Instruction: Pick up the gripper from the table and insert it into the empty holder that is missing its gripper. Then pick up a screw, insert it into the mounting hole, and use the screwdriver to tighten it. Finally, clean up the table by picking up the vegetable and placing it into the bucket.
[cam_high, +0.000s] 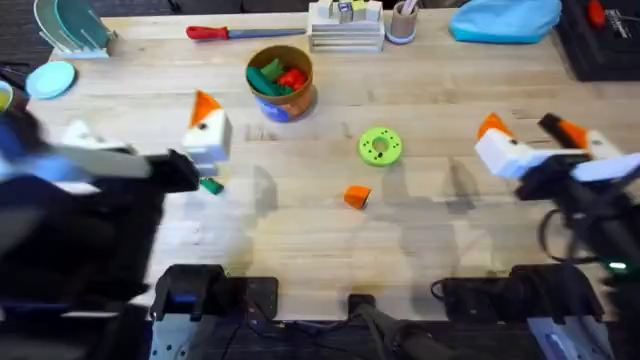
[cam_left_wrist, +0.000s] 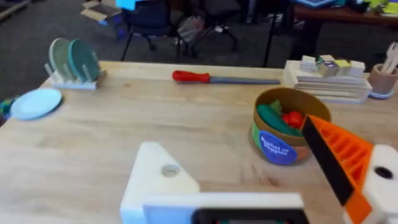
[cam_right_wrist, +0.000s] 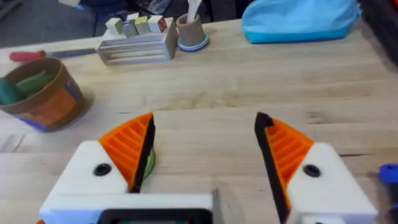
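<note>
The gripper, a small orange block, lies on the table's middle front. My left gripper is open; one finger carries an orange pad, the other is a bare white holder with a mounting hole. The small green vegetable lies just beside the left arm. Far across the table lies the red-handled file. The tan bucket stands behind the left gripper. My right gripper hangs open and empty at the right. The screw is out of view.
A green disc with a hole sits mid-table, left of the right gripper. The bucket holds green and red toy food. At the back are a plate rack, a blue plate, a block stand, a cup and a blue cloth.
</note>
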